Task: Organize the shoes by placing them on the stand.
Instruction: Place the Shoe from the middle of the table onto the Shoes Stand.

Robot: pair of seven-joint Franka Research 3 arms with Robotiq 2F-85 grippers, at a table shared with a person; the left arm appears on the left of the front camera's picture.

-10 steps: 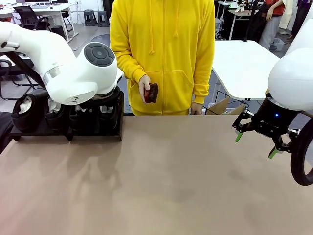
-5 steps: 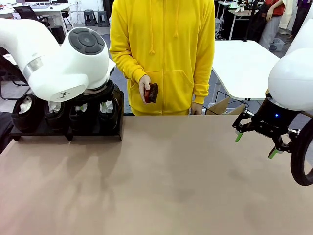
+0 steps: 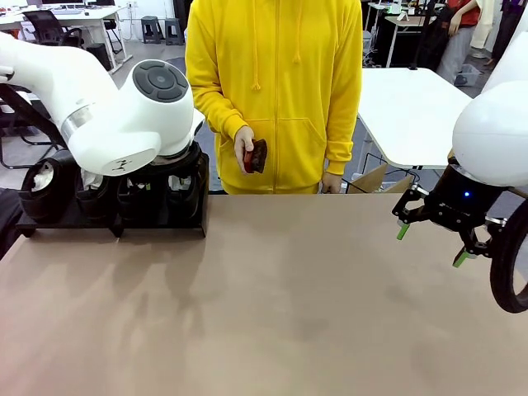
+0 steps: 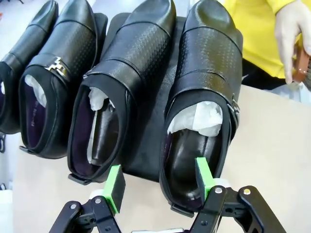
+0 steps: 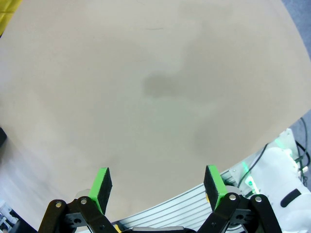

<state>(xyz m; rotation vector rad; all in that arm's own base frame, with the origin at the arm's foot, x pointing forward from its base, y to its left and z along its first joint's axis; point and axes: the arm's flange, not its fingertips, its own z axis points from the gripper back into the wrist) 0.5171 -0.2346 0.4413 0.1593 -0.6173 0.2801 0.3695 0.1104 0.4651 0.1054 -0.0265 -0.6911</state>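
Several glossy black dress shoes stand side by side on the low black stand [image 4: 150, 131], toes pointing away, white paper in their openings. My left gripper [image 4: 159, 183] hovers open over the heels of the two right-hand shoes. One green pad [image 4: 204, 175] overlaps the heel opening of the rightmost shoe [image 4: 204, 97]; the other sits by the neighbouring shoe [image 4: 121, 92]. In the front view my left arm [image 3: 124, 115] covers much of the stand [image 3: 107, 221] and its shoes [image 3: 45, 186]. My right gripper [image 3: 429, 241] hangs open and empty at the table's right side, over bare tabletop [image 5: 158, 187].
A person in a yellow hoodie [image 3: 276, 82] stands at the far edge, holding a small brown brush [image 3: 256, 156] in one hand [image 4: 291, 34]. The brown tabletop [image 3: 280, 305] spreads wide between the stand and my right arm. White tables [image 3: 408, 107] stand behind.
My left arm swung up and left over the stand, then came back right and slightly lower. The right arm and the person's hand have not moved.
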